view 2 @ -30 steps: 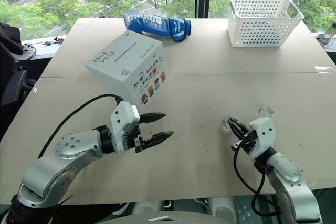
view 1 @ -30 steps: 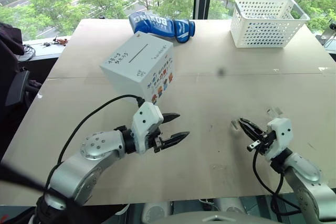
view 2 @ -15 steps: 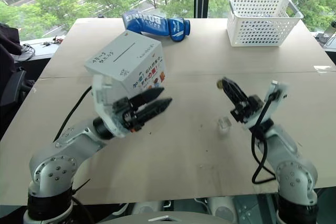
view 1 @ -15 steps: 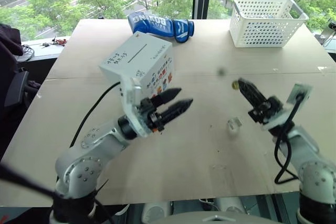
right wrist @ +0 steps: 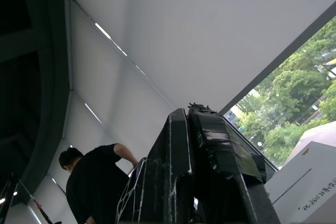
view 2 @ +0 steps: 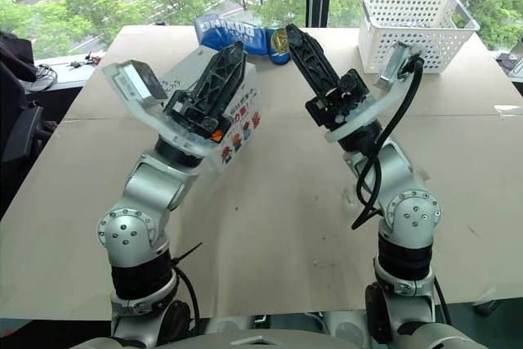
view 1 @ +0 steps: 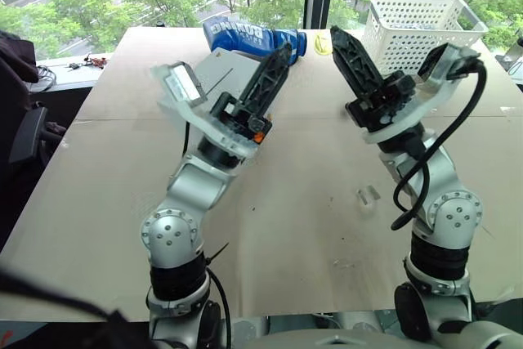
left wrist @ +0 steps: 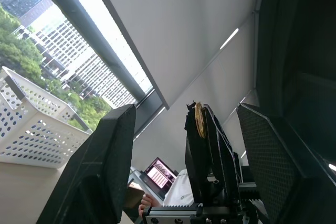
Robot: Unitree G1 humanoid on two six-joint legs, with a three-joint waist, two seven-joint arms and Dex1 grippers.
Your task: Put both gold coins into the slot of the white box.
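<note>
My right gripper (view 1: 337, 35) is raised above the table and points up and to the left. It is shut on a gold coin (view 1: 324, 42), which sticks out at its tip. My left gripper (view 1: 283, 51) is also raised, open and empty, and points up toward the right one. In the left wrist view the coin (left wrist: 199, 120) stands edge-on between my left fingers (left wrist: 100, 171), apart from both. The white box (view 2: 242, 114) stands behind my left arm, mostly covered. Its slot (right wrist: 286, 192) is a thin line in the right wrist view.
A white perforated basket (view 1: 417, 26) stands at the table's far right. A blue boxing glove (view 1: 245, 37) lies behind the box. A small clear piece (view 1: 368, 195) lies on the table (view 1: 310, 226) below my right arm. A person in black (right wrist: 94, 182) is at the back.
Both arms rose from low over the table and rolled to point upward. The right gripper carried the coin up and to the left, close to the left gripper.
</note>
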